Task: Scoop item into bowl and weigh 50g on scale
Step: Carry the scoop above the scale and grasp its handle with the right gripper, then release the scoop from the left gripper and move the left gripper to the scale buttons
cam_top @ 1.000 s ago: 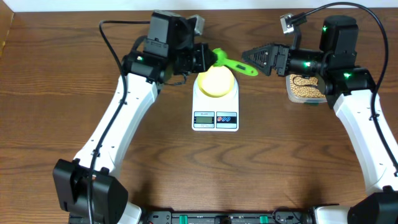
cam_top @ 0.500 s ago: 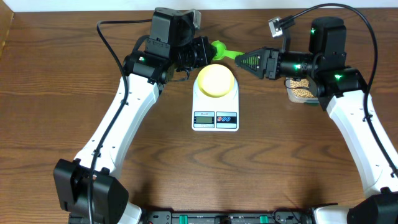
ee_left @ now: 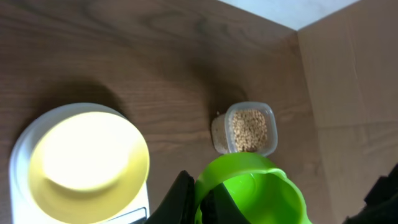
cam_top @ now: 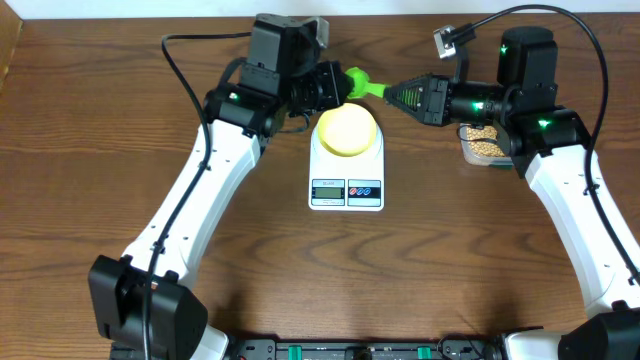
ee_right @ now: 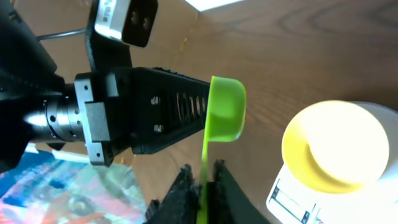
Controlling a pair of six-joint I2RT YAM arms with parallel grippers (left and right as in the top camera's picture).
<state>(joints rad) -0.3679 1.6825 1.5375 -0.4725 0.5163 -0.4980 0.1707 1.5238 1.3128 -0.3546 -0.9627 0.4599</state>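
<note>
**Scoop gripped at both ends**

Scale (cam_top: 346,168): carries bowl (cam_top: 347,130).
Tub (ee_left: 217,134): right of scale, holds beans (ee_left: 249,129).
Scoop (cam_top: 357,82): behind bowl.
Left gripper (cam_top: 335,88): clamped on scoop's cup.
Right gripper (cam_top: 392,93): pinching scoop's handle.

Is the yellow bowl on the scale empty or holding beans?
Empty: the bowl shows only bare yellow inside, nothing in it.

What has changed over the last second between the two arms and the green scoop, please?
The right gripper moved left and closed its open jaws on the handle of the green scoop. The left gripper, gripping the scoop's cup throughout, shifted it slightly toward the table's far edge. The yellow bowl stayed empty on the scale; the bean tub did not move.
</note>
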